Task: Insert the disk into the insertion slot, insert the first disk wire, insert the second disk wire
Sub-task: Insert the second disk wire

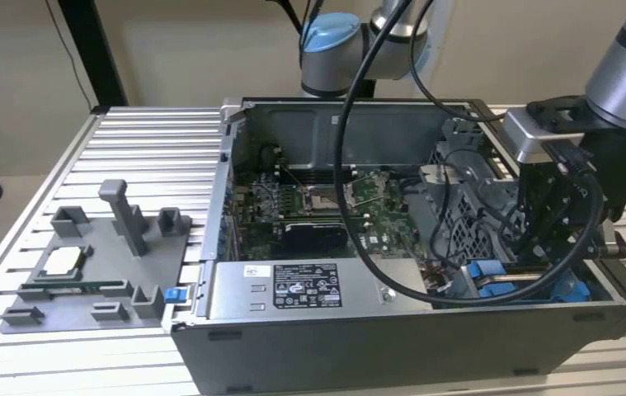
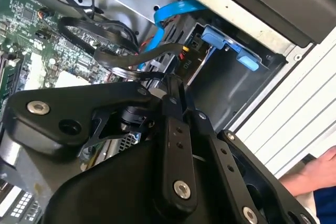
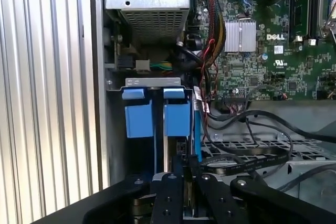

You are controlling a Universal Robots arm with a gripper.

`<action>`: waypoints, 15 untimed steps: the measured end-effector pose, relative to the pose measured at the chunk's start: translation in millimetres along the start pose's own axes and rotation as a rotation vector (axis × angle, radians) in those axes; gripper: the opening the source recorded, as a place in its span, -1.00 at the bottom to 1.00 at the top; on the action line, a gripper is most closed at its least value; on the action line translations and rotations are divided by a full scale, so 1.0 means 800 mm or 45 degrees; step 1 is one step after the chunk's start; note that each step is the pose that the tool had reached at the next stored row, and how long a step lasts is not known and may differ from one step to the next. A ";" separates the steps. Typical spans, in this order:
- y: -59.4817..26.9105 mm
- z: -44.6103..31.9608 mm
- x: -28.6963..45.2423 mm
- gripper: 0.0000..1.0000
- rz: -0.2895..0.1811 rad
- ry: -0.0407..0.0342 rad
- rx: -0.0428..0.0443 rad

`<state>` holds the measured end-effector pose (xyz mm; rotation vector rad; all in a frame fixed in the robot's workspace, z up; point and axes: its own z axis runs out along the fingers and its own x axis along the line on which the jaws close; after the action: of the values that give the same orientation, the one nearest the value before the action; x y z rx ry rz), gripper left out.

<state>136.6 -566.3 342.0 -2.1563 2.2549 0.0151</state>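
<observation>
The open computer case [image 1: 401,330] lies on the table. My gripper [image 1: 535,243] reaches down into its corner at the exterior view's right, over the insertion slot [image 3: 152,82]. The disk's blue frame tabs [image 3: 139,116] sit inside the slot, and its silver body is hidden. In both wrist views my fingertips [image 2: 170,85] are close together. A black disk wire runs into them, and a blue one runs down beside the tabs. The same blue wire [image 2: 168,14] curves past the fingers next to a black plug [image 2: 186,59]. The wire's end is hidden.
A grey power-supply box [image 1: 290,289] and the green motherboard [image 1: 313,206] fill the case's middle. A perforated cage [image 1: 456,219] with black cables stands close to my gripper. A grey fixture [image 1: 82,264] lies on the ribbed table [image 1: 125,140]. A person's hand [image 2: 315,174] rests outside the case.
</observation>
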 end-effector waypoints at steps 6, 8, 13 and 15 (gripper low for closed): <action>0.000 -0.0012 -0.0007 -1.00 0.000 -0.0015 0.000; 0.000 -0.0047 -0.0006 -1.00 0.000 -0.0002 -0.002; 0.000 -0.0007 -0.0004 -1.00 0.000 0.0009 0.009; 0.000 0.0007 -0.0005 -1.00 0.000 0.0012 0.016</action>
<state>136.3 -565.9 341.4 -2.1507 2.2495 0.0002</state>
